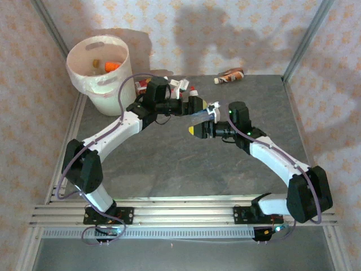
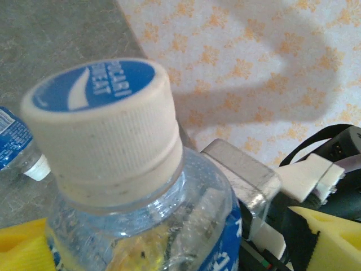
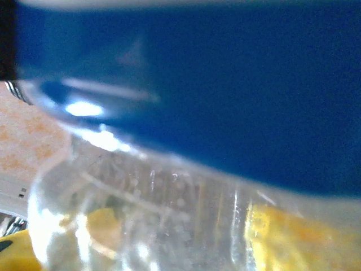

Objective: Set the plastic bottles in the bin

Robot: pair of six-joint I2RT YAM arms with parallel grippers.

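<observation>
Blue-label bottle (image 1: 204,116) sits between the two grippers, right of the bin (image 1: 108,99) and well apart from it. Right gripper (image 1: 201,129) is clamped on the bottle body, on the side away from the bin. Left gripper (image 1: 197,107) is on the bin side with fingers flanking the bottle below its white cap (image 2: 104,141); can't tell if gripping or loose. Orange-label bottle (image 1: 114,66) lies inside the bin.

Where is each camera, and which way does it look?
Top external: high behind the arms, looking down at table and bin; left arm and right arm show.
Left wrist: on the left arm, looking past its yellow fingers at a white-capped bottle.
Right wrist: on the right arm, close against a blue label.
Shared: both wrist views seem to see one bottle.
</observation>
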